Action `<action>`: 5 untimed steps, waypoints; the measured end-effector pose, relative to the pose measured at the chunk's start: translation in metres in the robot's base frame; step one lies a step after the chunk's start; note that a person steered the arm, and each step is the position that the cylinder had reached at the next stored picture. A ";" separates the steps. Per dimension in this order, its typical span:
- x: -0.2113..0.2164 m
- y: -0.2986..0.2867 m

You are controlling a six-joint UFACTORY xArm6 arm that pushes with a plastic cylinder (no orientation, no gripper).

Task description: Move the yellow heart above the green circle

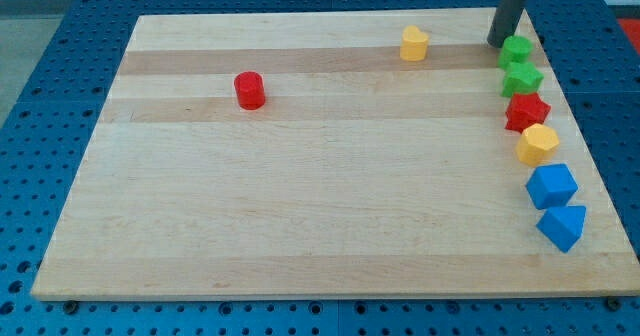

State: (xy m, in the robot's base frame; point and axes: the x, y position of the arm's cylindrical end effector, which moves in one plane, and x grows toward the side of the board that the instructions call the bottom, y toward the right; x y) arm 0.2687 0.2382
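Blue perforated bench surrounds a pale wooden desk (300, 206), w/ most blocks strung down the view's right edge. No claw on this rig, so nothing to call released or clenched; just the dark rod, and my tip (497, 43) sits near the view's top right, just left of and touching or nearly touching the green circle block (517, 48).

Task's thing: yellow heart-shaped block (414, 43) stands near the view's top edge, well left of my tip, w/ bare wood between. It's roughly level w/ the green circle, not above it. So, by my read, task is not done: heart has yet to travel toward the view's right and end up on the top side of the circle.

Below the circle, in a tight column: green star-ish block (521, 78), red star-ish block (526, 111), yellow hexagon block (538, 144), blue block (shape unclear, maybe a pentagon) (551, 186), blue triangle-ish block (562, 226). Red cylinder block (249, 90) sits alone far to the view's left, out of the way.

Room: plenty of open board across the middle and bottom. Tight spot is the goal itself; the circle is close to the desk's top edge and right edge, so only a thin strip above it. Prob. risk: pushing the heart off the edge, or nudging the circle into the star below. Tip likely needs to get round to the heart's left side first.
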 end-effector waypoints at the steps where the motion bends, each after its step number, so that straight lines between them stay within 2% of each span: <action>1: -0.007 0.000; 3: -0.019 -0.017; 5: 0.009 -0.075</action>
State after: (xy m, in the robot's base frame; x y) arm 0.2775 0.1634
